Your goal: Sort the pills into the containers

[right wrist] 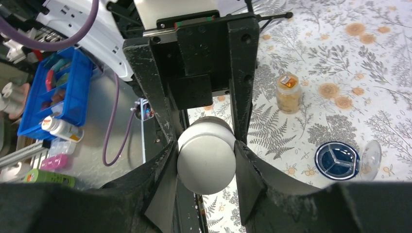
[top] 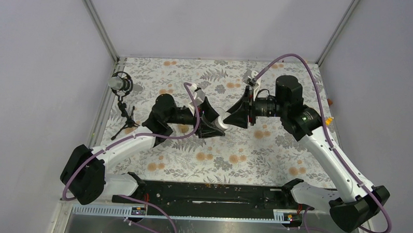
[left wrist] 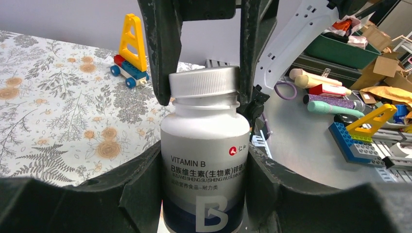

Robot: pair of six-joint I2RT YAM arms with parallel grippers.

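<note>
A white bottle [left wrist: 204, 150] labelled "Vitamin B", with a dark blue base and a silver-white cap [left wrist: 204, 81], is held in the air between both arms above the middle of the table [top: 222, 122]. My left gripper [left wrist: 204, 182] is shut on the bottle's body. My right gripper [right wrist: 206, 167] is shut on the cap [right wrist: 206, 162], facing the left one. A small amber bottle [right wrist: 288, 92] stands on the floral table in the right wrist view. No loose pills can be made out.
A round dark-blue divided dish [right wrist: 337, 160] and its clear lid [right wrist: 371, 153] lie near the amber bottle. A colourful toy-brick piece [left wrist: 130, 48] stands on the table. A microphone on a small tripod [top: 120, 85] stands at the far left. Clutter lies beyond the table edge.
</note>
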